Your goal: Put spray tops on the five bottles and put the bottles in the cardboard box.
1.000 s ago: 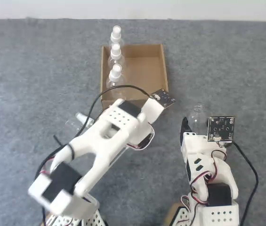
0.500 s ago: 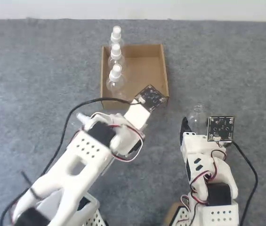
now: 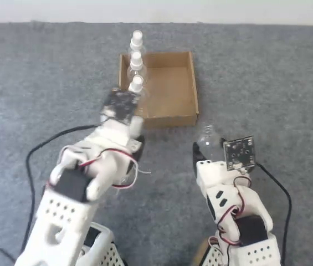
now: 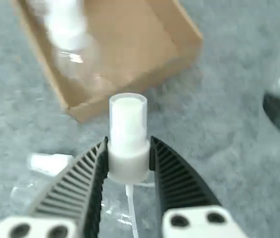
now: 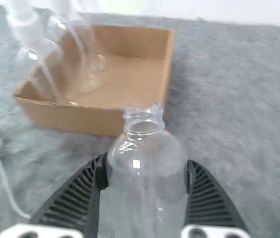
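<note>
Just short of the cardboard box (image 3: 170,88), the left gripper (image 4: 128,151) is clamped on a white spray top (image 4: 128,129); near it the right gripper (image 5: 143,171) grips an uncapped clear bottle (image 5: 142,148), held upright.

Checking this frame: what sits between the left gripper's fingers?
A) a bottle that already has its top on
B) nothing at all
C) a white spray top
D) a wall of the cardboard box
C: in the left wrist view the left gripper is closed on a white spray top, its thin tube hanging below, while the right gripper holds the uncapped bottle.
</note>
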`<act>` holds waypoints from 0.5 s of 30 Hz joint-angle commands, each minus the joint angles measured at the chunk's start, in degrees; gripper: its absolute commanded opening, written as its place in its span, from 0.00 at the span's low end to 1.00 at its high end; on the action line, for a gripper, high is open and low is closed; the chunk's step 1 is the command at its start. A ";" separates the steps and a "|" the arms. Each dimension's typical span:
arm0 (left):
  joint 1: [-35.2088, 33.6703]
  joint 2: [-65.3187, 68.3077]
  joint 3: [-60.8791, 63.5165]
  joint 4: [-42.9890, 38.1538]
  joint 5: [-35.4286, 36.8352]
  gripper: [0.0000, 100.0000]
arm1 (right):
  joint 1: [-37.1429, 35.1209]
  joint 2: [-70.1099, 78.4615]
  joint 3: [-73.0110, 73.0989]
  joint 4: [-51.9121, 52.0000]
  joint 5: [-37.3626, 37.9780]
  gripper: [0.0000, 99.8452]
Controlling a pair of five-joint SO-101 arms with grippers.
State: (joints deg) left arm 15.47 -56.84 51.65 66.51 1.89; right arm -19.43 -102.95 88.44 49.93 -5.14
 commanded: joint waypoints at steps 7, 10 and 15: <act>-5.63 -22.59 4.53 -1.49 1.23 0.01 | -12.35 -1.01 -0.70 -4.88 -0.18 0.10; -8.18 -27.78 5.93 -1.49 1.32 0.01 | -15.96 -1.01 -0.35 -7.87 -0.18 0.10; -13.01 -34.81 8.66 -2.99 5.10 0.01 | -21.93 -0.75 -0.35 -12.88 -0.18 0.10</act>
State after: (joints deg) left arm 5.71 -86.55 59.30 66.51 3.65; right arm -37.19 -102.95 88.44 41.67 -5.14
